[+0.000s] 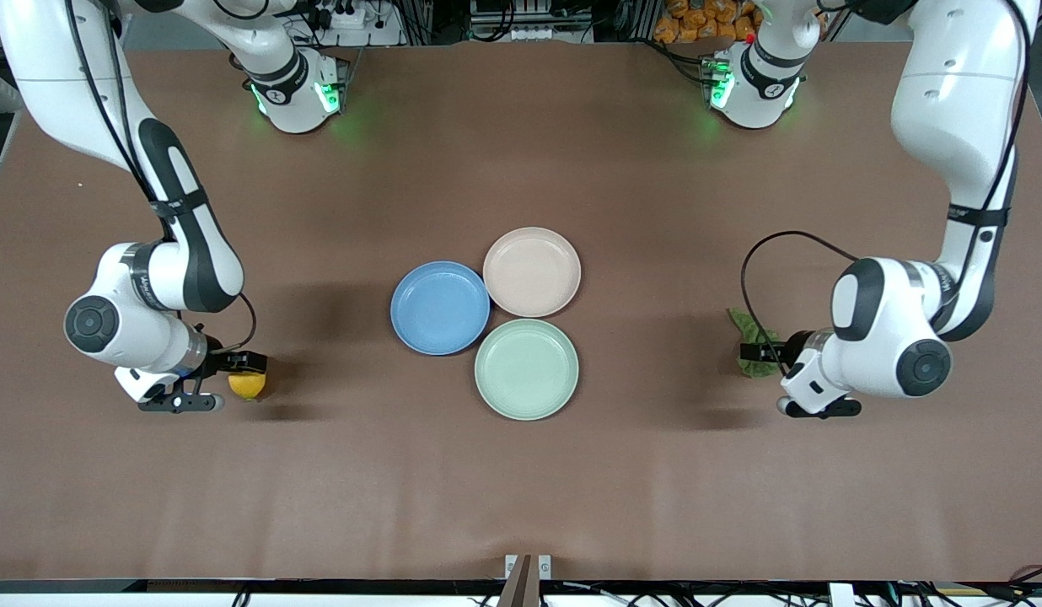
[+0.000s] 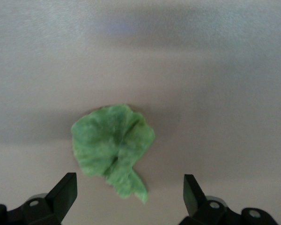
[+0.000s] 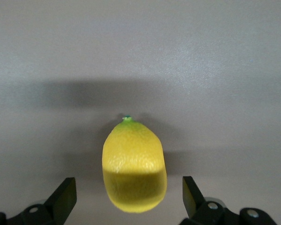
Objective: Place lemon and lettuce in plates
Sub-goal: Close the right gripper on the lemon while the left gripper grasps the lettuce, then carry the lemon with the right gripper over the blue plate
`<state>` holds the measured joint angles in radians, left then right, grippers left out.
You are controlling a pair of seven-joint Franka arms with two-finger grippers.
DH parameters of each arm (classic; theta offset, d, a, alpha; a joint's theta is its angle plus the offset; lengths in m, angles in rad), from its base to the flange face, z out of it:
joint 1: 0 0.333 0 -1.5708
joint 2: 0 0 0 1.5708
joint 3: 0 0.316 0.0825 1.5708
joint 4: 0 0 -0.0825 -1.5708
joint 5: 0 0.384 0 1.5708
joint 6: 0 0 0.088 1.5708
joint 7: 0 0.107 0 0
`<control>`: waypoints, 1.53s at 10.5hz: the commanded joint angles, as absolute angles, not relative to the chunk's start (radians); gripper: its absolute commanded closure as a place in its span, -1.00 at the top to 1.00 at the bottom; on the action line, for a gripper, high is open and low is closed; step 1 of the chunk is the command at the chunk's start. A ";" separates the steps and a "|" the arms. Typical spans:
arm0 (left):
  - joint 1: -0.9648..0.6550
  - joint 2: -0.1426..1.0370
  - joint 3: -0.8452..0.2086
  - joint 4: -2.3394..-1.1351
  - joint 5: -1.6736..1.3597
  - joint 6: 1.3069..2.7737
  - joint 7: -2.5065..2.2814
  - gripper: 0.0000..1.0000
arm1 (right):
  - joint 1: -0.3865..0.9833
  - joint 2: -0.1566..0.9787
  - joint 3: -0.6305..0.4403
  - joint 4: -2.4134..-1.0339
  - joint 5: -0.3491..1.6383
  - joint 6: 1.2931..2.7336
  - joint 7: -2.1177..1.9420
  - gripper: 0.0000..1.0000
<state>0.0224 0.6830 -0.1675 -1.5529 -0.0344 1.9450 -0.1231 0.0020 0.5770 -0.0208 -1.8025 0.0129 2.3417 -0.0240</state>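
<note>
- Right gripper (image 3: pixel 127 199) low over the lemon (image 1: pixel 247 384), at the right arm's end of the tabletop (image 1: pixel 521 472); fingers (image 3: pixel 65 194) spread wide.
- Right wrist view: lemon (image 3: pixel 133 165) sits centered in the gap between the two fingers, not touching either, green stem nub pointing away from the gripper. Its lower half is in shadow.
- Lemon rests on the tabletop, well apart from the plates.
- Left gripper (image 2: pixel 130 197) low over the lettuce (image 1: pixel 747 344), at the left arm's end of the tabletop; fingers (image 2: pixel 65 192) spread wide.
- Left wrist view: lettuce (image 2: pixel 113 147) lies flat on the tabletop, leaf body just past the fingertips, narrow stem end pointing back into the gap between them. No contact with either finger.
- Front view: lettuce partly hidden under the left gripper (image 1: pixel 761 352); right gripper (image 1: pixel 244 364) right above the lemon.
- Three plates clustered mid-tabletop, all touching or nearly so: blue plate (image 1: pixel 439 307), beige-pink plate (image 1: pixel 532 271) farther from the front camera, mint-green plate (image 1: pixel 527 368) nearest to it. All three bare.
- Blue plate is on the right arm's side of the cluster.
</note>
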 commanded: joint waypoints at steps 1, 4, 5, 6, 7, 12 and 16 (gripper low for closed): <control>0.008 0.695 -0.163 -1.551 -0.009 1.970 -0.167 1.00 | -0.006 0.598 -0.018 -1.851 0.021 2.438 -0.021 0.73; -0.003 0.721 -0.163 -1.551 0.038 1.980 -0.170 1.00 | 0.001 0.594 -0.017 -1.868 0.021 2.465 -0.017 -0.86; -0.011 0.722 -0.163 -1.551 0.058 1.980 -0.172 1.00 | 0.008 0.585 -0.017 -1.867 0.021 2.456 0.007 -1.00; -0.011 0.733 -0.163 -1.554 0.058 1.982 -0.176 1.00 | 0.040 0.563 -0.015 -1.862 0.021 2.430 0.055 -1.00; -0.011 0.736 -0.164 -1.552 0.058 1.985 -0.178 1.00 | 0.079 0.552 -0.015 -1.843 0.021 2.378 0.139 -1.00; -0.002 0.765 -0.163 -1.552 0.057 2.017 -0.184 1.00 | 0.351 0.523 -0.014 -1.787 0.025 2.267 0.574 -1.00; 0.002 0.765 -0.163 -1.552 0.057 2.017 -0.183 0.31 | 0.535 0.537 -0.014 -1.799 0.025 2.244 0.764 -1.00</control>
<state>0.0013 0.7675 -0.1610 -1.5535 0.0307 2.0071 -0.1569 0.4945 0.5337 -0.0051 -1.7907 0.0146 2.2507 0.7266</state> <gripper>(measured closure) 0.286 0.366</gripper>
